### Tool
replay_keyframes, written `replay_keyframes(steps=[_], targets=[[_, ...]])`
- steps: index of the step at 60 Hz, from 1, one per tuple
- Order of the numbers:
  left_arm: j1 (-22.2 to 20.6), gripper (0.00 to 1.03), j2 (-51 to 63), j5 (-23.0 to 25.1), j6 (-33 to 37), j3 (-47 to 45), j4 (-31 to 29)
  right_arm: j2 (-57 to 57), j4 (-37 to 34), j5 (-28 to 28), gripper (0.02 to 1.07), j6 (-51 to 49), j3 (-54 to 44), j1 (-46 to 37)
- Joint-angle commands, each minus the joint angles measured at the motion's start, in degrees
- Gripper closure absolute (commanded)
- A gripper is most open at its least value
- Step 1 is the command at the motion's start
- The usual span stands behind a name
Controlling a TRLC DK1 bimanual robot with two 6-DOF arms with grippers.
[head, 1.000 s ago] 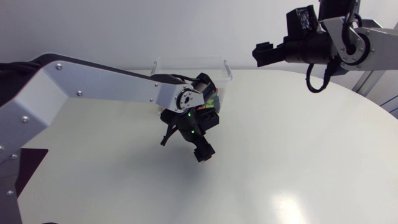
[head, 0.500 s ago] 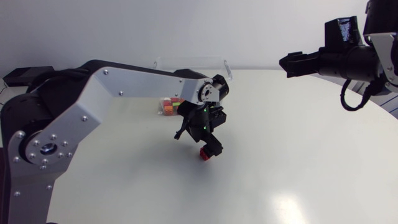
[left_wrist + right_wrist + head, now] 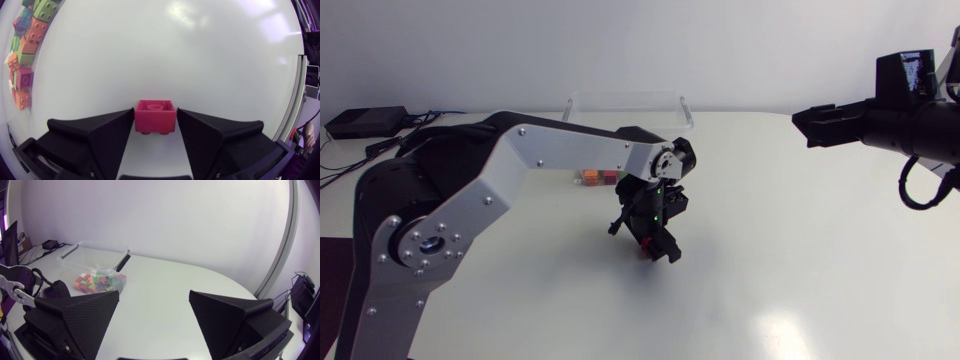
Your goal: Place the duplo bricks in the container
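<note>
A red duplo brick [image 3: 155, 115] sits on the white table, its hollow underside showing, between the fingers of my left gripper [image 3: 155, 121]. Both fingers press against its sides. From above, the left gripper [image 3: 656, 240] is low at the table's middle, and only a sliver of the red brick [image 3: 642, 247] shows beside it. The clear container [image 3: 625, 100] stands behind it, with several coloured bricks [image 3: 600, 178] inside. My right gripper [image 3: 154, 305] hangs open and empty, high at the table's right side [image 3: 812, 124].
In the right wrist view the container [image 3: 75, 252] with its pile of bricks [image 3: 97, 282] stands at the far side of the table [image 3: 165, 295], near my left arm [image 3: 20, 287]. Bare white tabletop [image 3: 800, 260] surrounds the left gripper.
My left gripper came down onto the table and its fingers closed in on the red brick. The right arm drew back towards the right edge.
</note>
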Motion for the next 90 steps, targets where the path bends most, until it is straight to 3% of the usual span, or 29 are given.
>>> replay_keyframes(steps=[1, 26, 43, 58, 68, 90], targets=[[-0.57, 0.63, 1.3, -0.43, -1.56, 2.0, -0.43, -2.35, -0.95, -0.52, 0.06, -1.53, -2.62, -0.84], [-0.48, 0.67, -7.66, -0.51, -1.65, -3.97, 4.4, -14.83, -2.61, -0.78, 0.06, -3.37, -10.8, -3.21], [4.79, 0.67, -19.44, -1.83, -2.09, -7.49, 9.94, -28.19, 3.01, 5.02, 0.06, -1.35, -20.73, -2.86], [7.61, 0.65, -26.3, -3.06, -2.97, -12.59, 17.94, -33.55, 5.82, 12.31, 0.06, -3.37, -27.76, 2.68], [8.57, 0.63, -29.81, -4.56, -3.32, -14.96, 24.0, -40.06, 7.76, 14.07, 0.06, -6.36, -32.68, 4.61], [15.16, 0.63, -28.05, -4.64, -3.06, -12.32, 33.94, -48.76, 11.8, 14.51, 0.06, -6.62, -42.0, 5.67]])
